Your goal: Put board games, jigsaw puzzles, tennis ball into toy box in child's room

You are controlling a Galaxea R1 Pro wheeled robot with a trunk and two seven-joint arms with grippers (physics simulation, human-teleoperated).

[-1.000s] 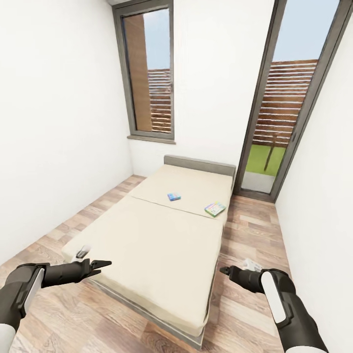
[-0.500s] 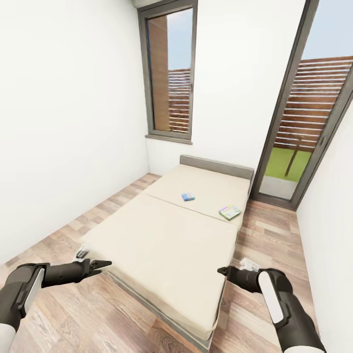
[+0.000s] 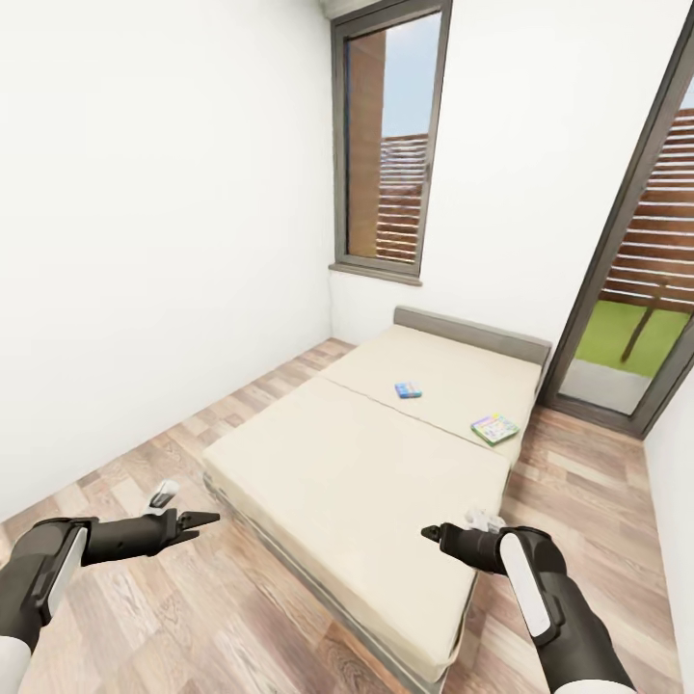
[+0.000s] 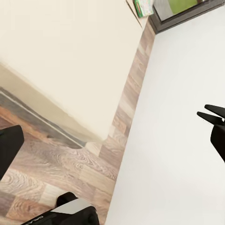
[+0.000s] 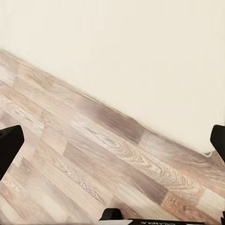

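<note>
small blue printed game box (image 3: 408,390) mid low beige bed (image 3: 357,472); green-edged flat box (image 3: 494,429) at right edge: light, stiff, pinch edges. left gripper (image 3: 200,520), right gripper (image 3: 432,531) open, empty.

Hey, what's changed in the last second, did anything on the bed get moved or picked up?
Nothing was moved or picked up. Only the camera swung left, so the bed and window slid right in the head view. The small blue game and the green-edged game lie where they were on the mattress. Both arms hold the same pose, left gripper and right gripper empty.
</note>
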